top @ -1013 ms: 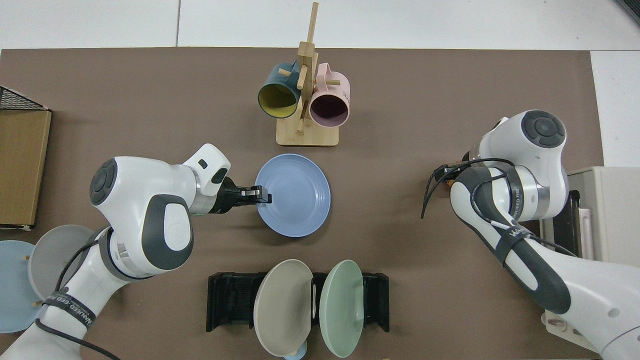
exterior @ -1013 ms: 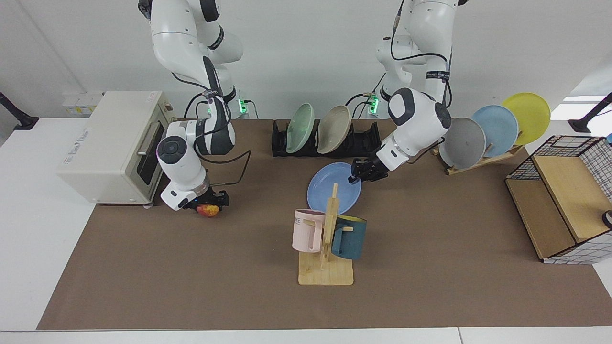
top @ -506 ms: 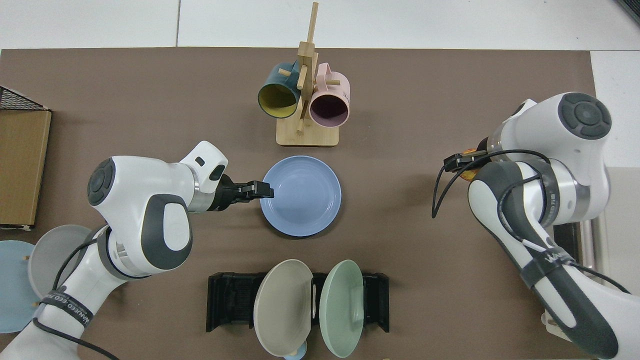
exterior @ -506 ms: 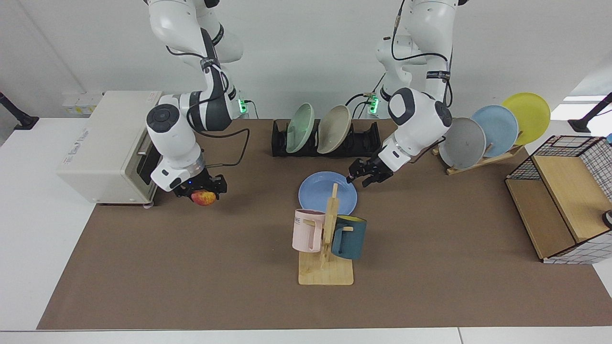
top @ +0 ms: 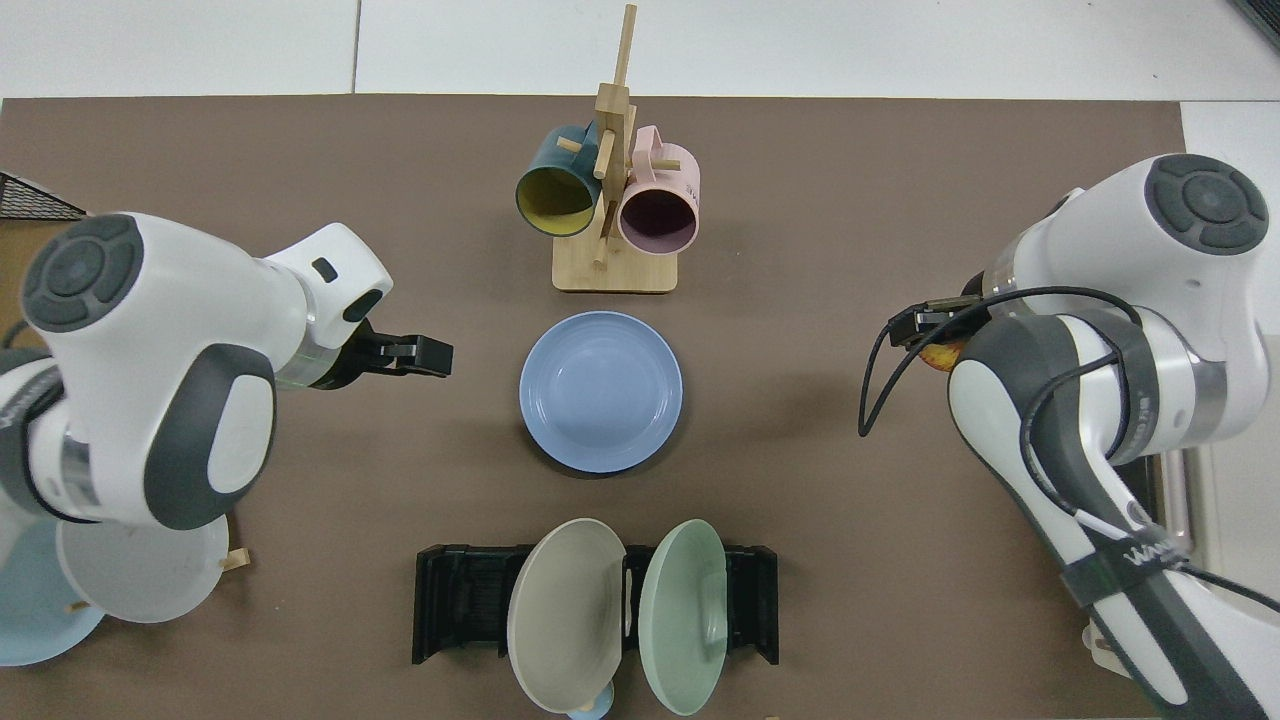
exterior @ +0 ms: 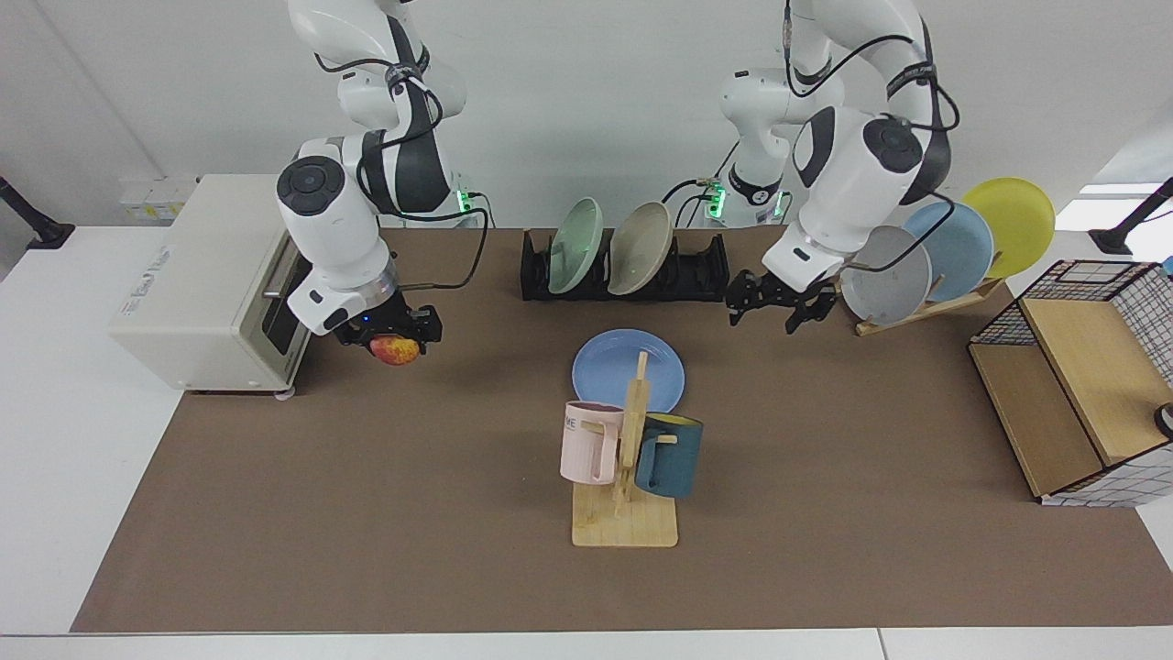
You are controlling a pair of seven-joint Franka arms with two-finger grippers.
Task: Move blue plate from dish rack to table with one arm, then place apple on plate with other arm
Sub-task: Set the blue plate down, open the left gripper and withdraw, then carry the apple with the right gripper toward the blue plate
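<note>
Blue plate (exterior: 628, 368) laid flat on table (exterior: 367, 513), before dish rack (exterior: 706, 270). Left gripper (exterior: 779, 310) spread, empty, beside rack. Apple (exterior: 396, 349) clamped in right gripper (exterior: 396, 337), well apart from rack.

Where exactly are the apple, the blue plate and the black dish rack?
apple (exterior: 395, 349): facing view, its red side below the right gripper.
blue plate (top: 600, 390): top view, its flat centre.
dish rack (top: 462, 603): top view, its empty slotted end.

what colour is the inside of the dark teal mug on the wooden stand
Mustard yellow inside the teal mug; the top view shows it best.
</note>
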